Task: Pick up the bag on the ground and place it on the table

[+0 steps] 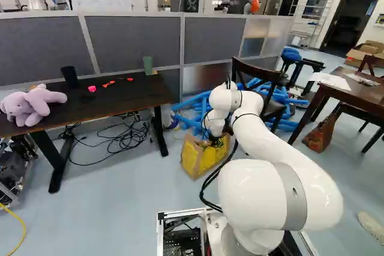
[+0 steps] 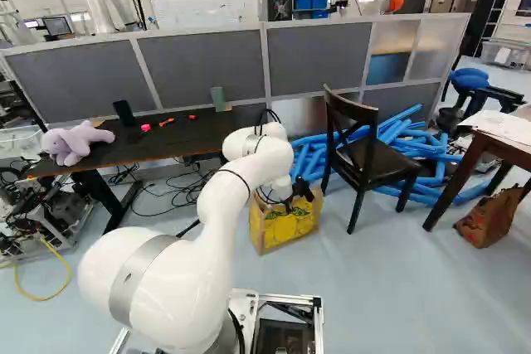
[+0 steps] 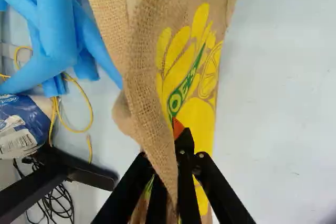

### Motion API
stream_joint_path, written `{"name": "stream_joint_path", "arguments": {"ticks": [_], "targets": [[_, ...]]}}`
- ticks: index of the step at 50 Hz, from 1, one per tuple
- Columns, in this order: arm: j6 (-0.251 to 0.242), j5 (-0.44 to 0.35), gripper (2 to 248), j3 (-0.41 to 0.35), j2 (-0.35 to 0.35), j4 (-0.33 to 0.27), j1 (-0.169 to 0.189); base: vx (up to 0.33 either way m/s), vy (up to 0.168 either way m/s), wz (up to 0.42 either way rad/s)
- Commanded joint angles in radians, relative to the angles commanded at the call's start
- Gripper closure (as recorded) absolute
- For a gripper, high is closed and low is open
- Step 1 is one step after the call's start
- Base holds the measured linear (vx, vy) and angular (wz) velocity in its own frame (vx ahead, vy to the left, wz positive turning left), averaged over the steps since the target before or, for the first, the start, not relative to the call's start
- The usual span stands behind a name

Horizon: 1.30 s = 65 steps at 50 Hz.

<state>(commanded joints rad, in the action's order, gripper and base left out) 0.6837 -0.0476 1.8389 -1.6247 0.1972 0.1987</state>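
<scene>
With the claw (image 3: 171, 148) narrow and pinching the upper edge of the bag (image 1: 204, 161), which stands on the floor (image 1: 126, 208), lift straight and slowly so the cloth shouldn't slip.

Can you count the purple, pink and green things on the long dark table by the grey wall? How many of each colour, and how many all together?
Purple: 1, the soft toy
Pink: 1, the little thing
Green: 1, the upright thing at the back
Total: 3
</scene>
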Motion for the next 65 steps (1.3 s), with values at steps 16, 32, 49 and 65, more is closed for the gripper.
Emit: {"name": "stream_joint_path", "arguments": {"ticks": [16, 32, 49, 65], "targets": [[0.0, 0.001, 228, -0.146, 0.097, 0.0, -0.011, 0.0, 0.0, 0.0], [0.0, 0.001, 228, -0.282, 0.189, 0.0, -0.024, 0.0, 0.0, 0.0], [0.0, 0.001, 228, -0.416, 0.28, 0.0, -0.037, 0.0, 0.0, 0.0], [0.0, 0.001, 228, -0.518, 0.357, -0.037, -0.043, 0.0, 0.0, 0.0]]}}
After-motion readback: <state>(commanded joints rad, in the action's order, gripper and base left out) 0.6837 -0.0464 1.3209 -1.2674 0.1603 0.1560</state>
